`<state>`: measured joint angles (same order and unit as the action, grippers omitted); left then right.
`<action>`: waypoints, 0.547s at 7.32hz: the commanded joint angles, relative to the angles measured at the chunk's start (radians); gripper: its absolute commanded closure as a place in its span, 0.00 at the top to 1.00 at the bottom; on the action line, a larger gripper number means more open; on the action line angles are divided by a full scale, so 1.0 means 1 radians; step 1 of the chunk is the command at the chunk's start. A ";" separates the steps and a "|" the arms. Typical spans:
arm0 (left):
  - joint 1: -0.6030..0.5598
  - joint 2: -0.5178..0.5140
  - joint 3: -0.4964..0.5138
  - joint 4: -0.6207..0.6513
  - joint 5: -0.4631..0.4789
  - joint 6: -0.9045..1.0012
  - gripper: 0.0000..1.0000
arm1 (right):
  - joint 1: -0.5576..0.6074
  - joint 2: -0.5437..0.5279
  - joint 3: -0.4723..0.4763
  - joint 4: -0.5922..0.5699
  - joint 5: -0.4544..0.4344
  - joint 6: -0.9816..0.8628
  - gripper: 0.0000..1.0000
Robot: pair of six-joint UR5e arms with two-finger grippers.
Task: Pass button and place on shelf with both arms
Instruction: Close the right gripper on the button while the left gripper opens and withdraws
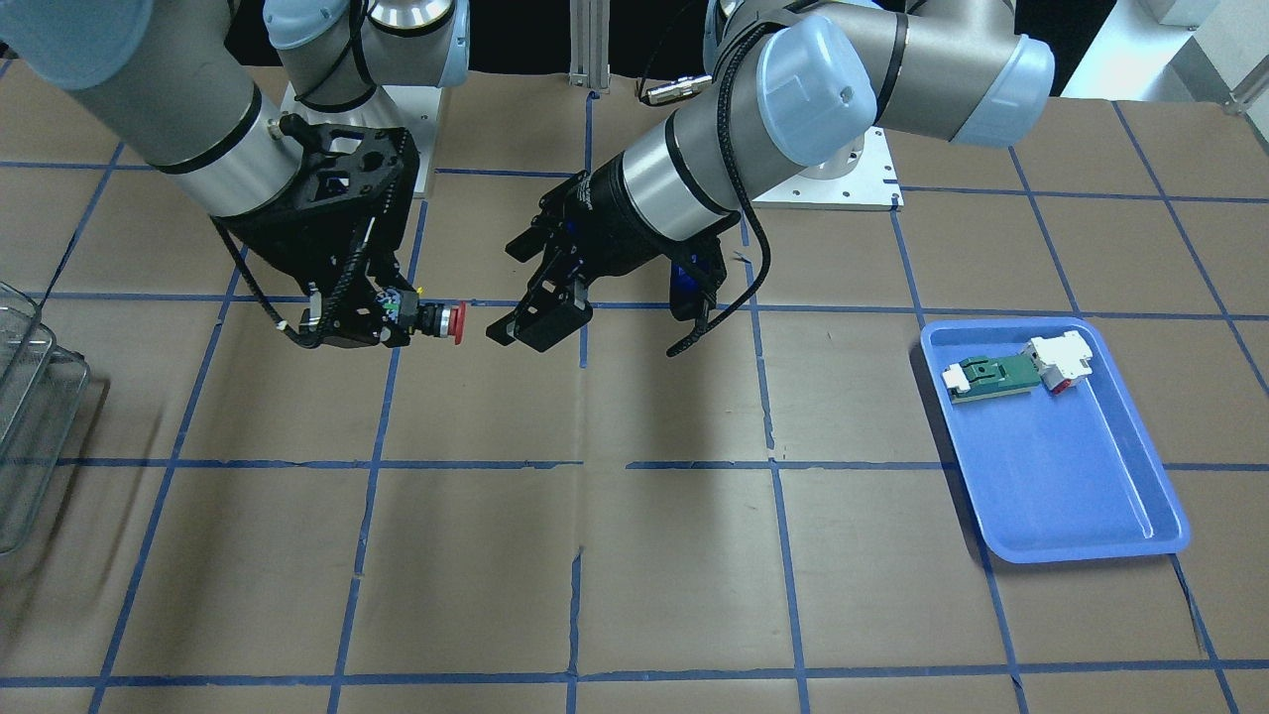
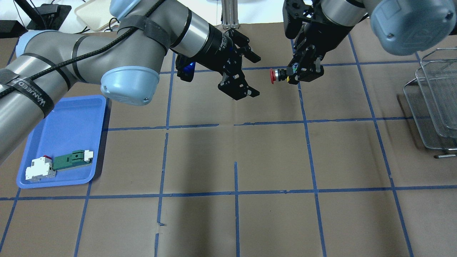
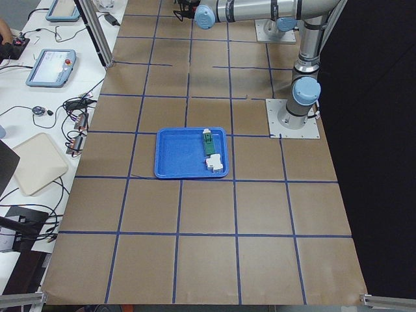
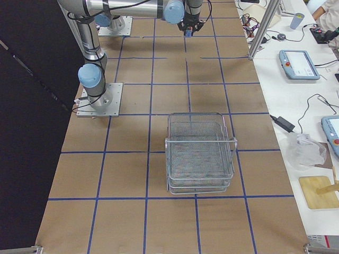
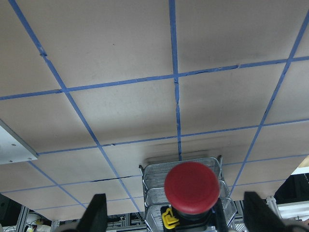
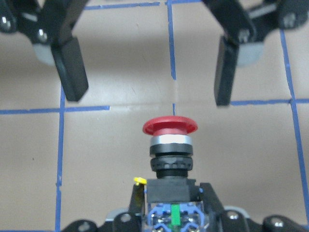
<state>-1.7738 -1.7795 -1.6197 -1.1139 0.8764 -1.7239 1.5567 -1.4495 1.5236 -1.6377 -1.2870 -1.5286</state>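
Note:
The button (image 2: 276,75) has a red mushroom cap and a black body. My right gripper (image 2: 293,75) is shut on its rear block and holds it level above the table, cap toward my left gripper (image 2: 256,75). The left gripper is open and empty, a short gap from the cap. In the front view the button (image 1: 444,321) sits between the right gripper (image 1: 397,315) and the left gripper (image 1: 503,291). The right wrist view shows the button (image 6: 170,145) with the left fingers (image 6: 70,72) spread beyond it. The wire shelf (image 2: 433,103) stands at the table's right edge.
A blue tray (image 2: 68,125) at the left holds a green-and-white component (image 2: 71,160) and a white block (image 2: 39,169). The tray also shows in the front view (image 1: 1071,476). The shelf also shows in the right side view (image 4: 200,153). Brown paper with blue tape lines covers the table.

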 commanded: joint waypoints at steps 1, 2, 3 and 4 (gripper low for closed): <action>0.136 0.003 -0.002 -0.024 0.178 0.245 1.00 | -0.203 0.009 0.001 -0.004 -0.026 -0.100 0.00; 0.198 0.006 -0.002 -0.079 0.220 0.444 1.00 | -0.316 0.038 0.003 0.005 -0.014 -0.202 0.00; 0.245 0.021 0.001 -0.162 0.325 0.674 1.00 | -0.413 0.047 0.001 0.006 -0.023 -0.306 0.00; 0.267 0.047 0.018 -0.273 0.507 0.974 1.00 | -0.490 0.073 -0.008 -0.008 -0.032 -0.447 0.00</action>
<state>-1.5516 -1.7579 -1.6156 -1.2651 1.1968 -1.0938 1.1785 -1.4035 1.5227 -1.6364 -1.3104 -1.8172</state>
